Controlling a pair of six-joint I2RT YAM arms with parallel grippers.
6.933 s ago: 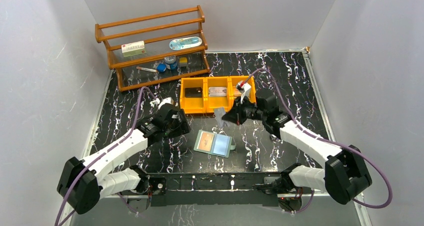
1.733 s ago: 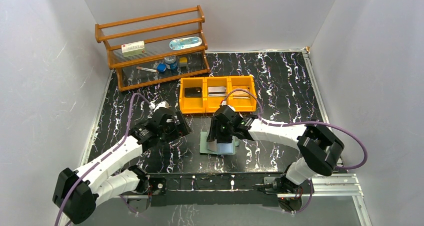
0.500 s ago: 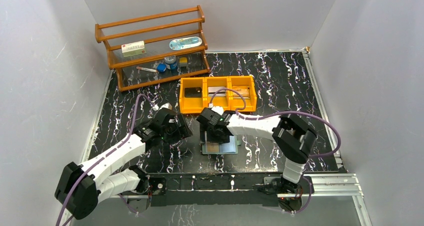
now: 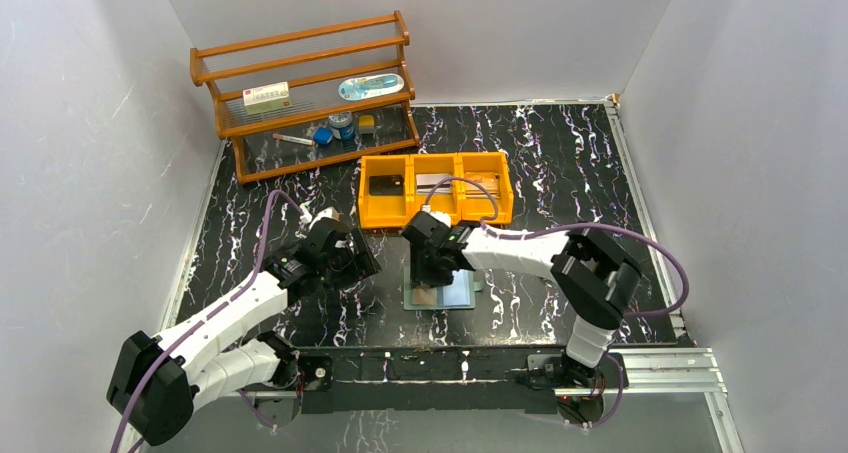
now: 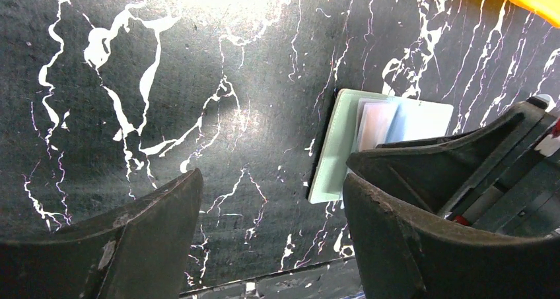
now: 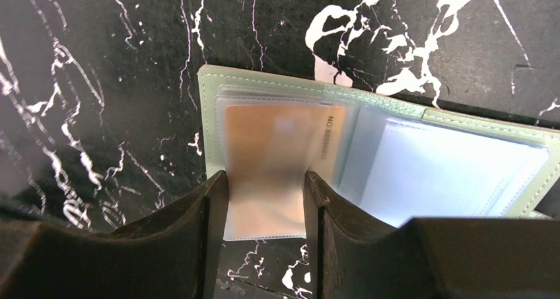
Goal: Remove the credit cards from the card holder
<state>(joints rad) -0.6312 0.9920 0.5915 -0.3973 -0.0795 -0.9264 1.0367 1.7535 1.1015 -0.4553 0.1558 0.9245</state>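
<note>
The pale teal card holder (image 4: pixel 462 300) lies open on the black marble table, also seen in the right wrist view (image 6: pixel 210 107) and the left wrist view (image 5: pixel 335 160). A tan credit card (image 6: pixel 267 147) sits in its left sleeve, and a bluish credit card (image 6: pixel 449 173) sits in the other sleeve. My right gripper (image 6: pixel 266 177) points down on the tan card, one finger on each side and a gap between. It does not grip the card. My left gripper (image 5: pixel 271 180) hovers open over bare table left of the holder.
An orange three-compartment bin (image 4: pixel 437 218) stands just behind the holder, with a black item (image 4: pixel 386 184) and loose cards (image 4: pixel 435 183) inside. A wooden rack (image 4: pixel 300 93) with small items stands at the back left. Grey walls close in both sides.
The right gripper's jaws have widened over the tan card and the arm has shifted slightly to the right. The left arm has barely moved.
</note>
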